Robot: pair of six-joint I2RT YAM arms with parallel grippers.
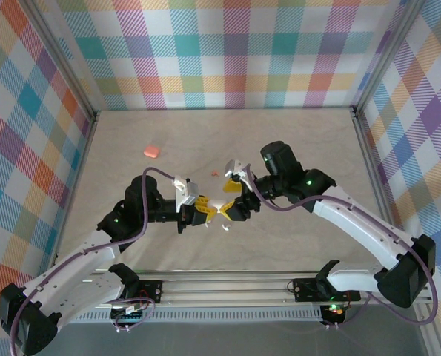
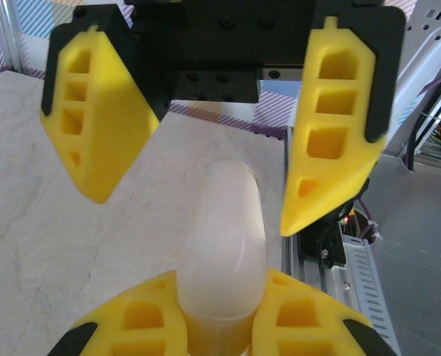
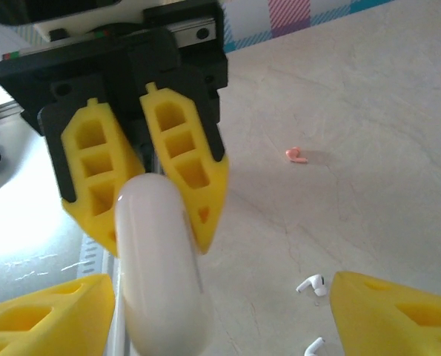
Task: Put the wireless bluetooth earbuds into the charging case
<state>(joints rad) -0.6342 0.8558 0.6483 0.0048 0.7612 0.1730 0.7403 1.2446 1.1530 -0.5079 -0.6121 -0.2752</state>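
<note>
Plaid walls enclose a pale marbled tabletop (image 1: 294, 148). The left jaws are clamped on a glossy white rounded charging case (image 2: 221, 237), its long axis pointing at the right jaws, which stand wide apart and empty. Two tiny white stemmed earbuds (image 3: 311, 284) lie beneath, nearest the right arm, crisp in its wrist view, mere specks from overhead.

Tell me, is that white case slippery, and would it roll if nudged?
Probably slippery: the white charging case looks glossy and rounded, and the left jaws pinch only its end. It shows no dent there, so likely rigid. Rounded edges suggest it might rock or roll if nudged.
</note>
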